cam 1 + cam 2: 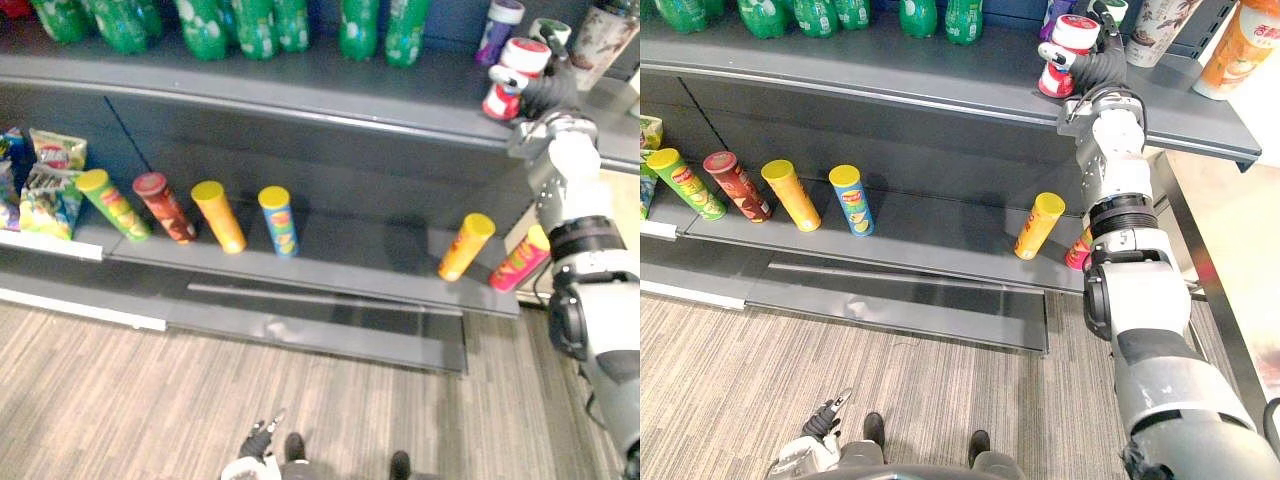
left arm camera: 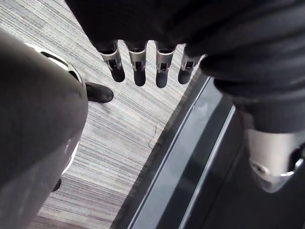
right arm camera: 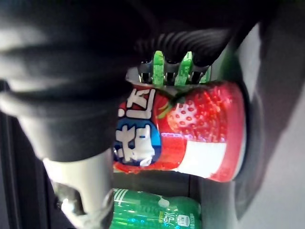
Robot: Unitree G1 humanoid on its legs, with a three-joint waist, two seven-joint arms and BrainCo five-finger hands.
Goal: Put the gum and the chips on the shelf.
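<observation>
A red and white gum canister (image 1: 510, 78) with a strawberry picture (image 3: 190, 133) is at the right end of the upper shelf (image 1: 300, 88), near its front edge. My right hand (image 1: 1102, 68) is raised to it, fingers curled round its side. Whether its base rests on the shelf I cannot tell. Several chip tubes lean on the lower shelf (image 1: 350, 268): green (image 1: 113, 205), dark red (image 1: 165, 208), yellow (image 1: 219, 217), blue-yellow (image 1: 278, 221), orange (image 1: 465, 246) and pink (image 1: 520, 262). My left hand (image 1: 258, 440) hangs low over the carpet, fingers (image 2: 138, 67) straight, holding nothing.
Green soda bottles (image 1: 230, 25) line the back of the upper shelf. A purple canister (image 1: 497, 28) and cups (image 1: 600, 40) stand just behind the gum. Snack bags (image 1: 45, 185) sit at the lower shelf's left end. An orange bottle (image 1: 1238, 50) stands far right.
</observation>
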